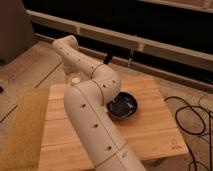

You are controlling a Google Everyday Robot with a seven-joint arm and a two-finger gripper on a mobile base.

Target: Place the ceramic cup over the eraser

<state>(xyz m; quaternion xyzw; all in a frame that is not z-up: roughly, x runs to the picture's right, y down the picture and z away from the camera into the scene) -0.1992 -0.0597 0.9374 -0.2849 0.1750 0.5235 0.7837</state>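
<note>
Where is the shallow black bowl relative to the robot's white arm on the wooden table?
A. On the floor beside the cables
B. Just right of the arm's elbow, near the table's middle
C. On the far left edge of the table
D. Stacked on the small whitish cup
B: the shallow black bowl sits on the wooden table right of the arm's elbow; the gripper is hidden behind the arm, near the small whitish cup.

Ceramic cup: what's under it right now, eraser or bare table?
Cannot tell. The ceramic cup sits at the wooden table's far left corner, tight against the arm, which hides its base. No eraser shows. The gripper is hidden near the cup.
</note>
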